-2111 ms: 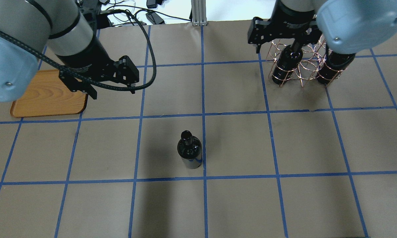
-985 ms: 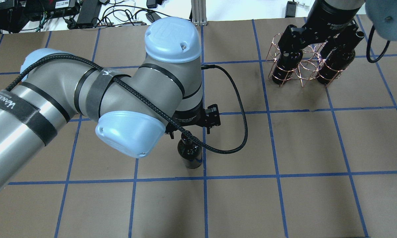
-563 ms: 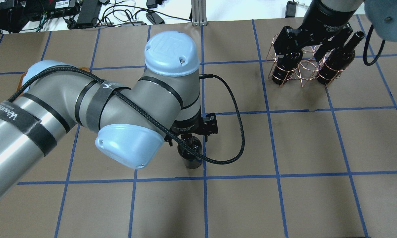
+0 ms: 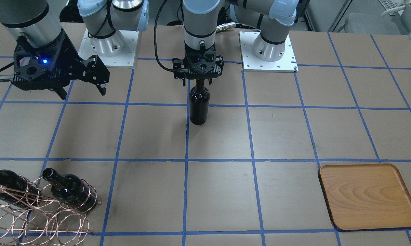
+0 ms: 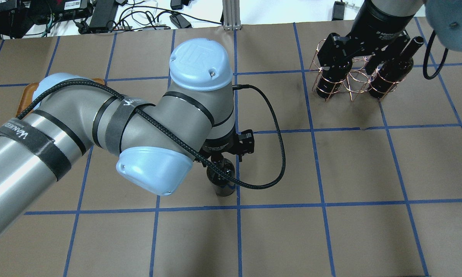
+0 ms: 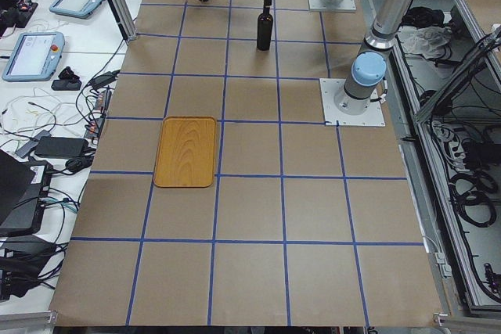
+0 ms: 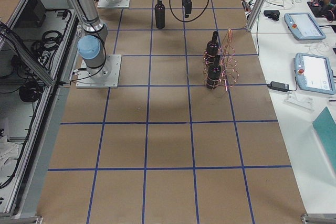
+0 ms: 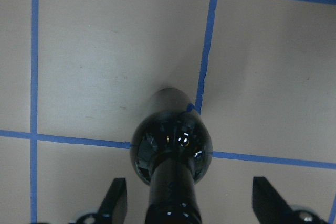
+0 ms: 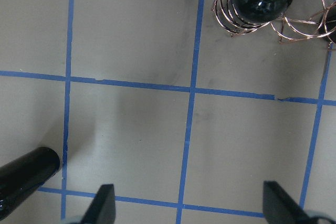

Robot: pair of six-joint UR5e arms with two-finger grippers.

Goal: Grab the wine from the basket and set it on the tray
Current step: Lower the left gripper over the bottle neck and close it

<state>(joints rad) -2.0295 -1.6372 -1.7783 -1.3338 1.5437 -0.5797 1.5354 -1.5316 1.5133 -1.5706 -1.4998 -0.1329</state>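
The wine (image 4: 199,106) is seen standing straight up on the table (image 4: 287,136). It is out of the basket (image 4: 38,212) and it is not on the tray (image 4: 366,194). It is found right under the left gripper (image 4: 197,83). The thin neck is set between the two fingers (image 8: 118,200), and the fat part of the bottle is seen below them. In the left wrist view a gap is seen on each side of the neck. So the fingers are held wide apart, and the glass is not squeezed. The bottom of the bottle is placed just beside a crossing of blue tape lines (image 8: 202,82).

The tray is kept well apart from the left gripper. It is found off to one side of it and farther from the robot's base.

The right gripper (image 4: 82,93) is held above the table, and its fingers are spread wide apart too. Only bare table is seen between them. The basket is found below this gripper, out in front of the fingers and a bit to one side. Two other bottles (image 4: 72,191) are kept in its rings, leaning. The wine is seen well apart from the right gripper, off to its side.
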